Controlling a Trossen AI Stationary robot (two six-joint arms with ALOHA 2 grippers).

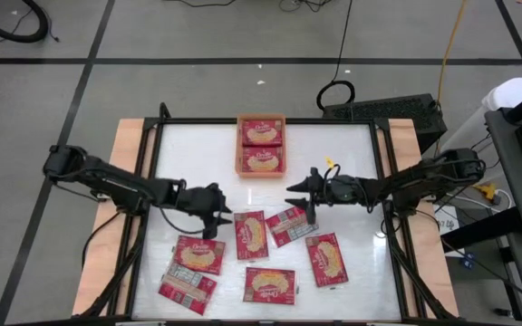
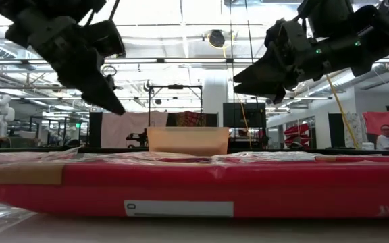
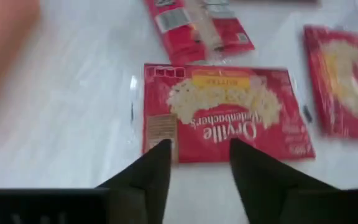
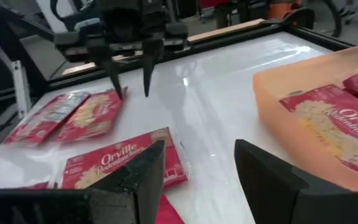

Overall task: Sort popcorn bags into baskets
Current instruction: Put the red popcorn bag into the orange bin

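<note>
Both the left gripper (image 1: 217,217) and right gripper (image 1: 299,194) hover with jaws spread above loose popcorn bags (image 1: 251,234) near the orange basket (image 1: 240,168).

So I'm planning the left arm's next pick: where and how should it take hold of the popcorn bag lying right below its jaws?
Probably at the long edge nearest the left gripper, coming down at a slant from the left. That popcorn bag lies flat, face up on the table, apart from its neighbours, so only a thin edge offers a pinch. The open jaws still hover above that edge.
</note>
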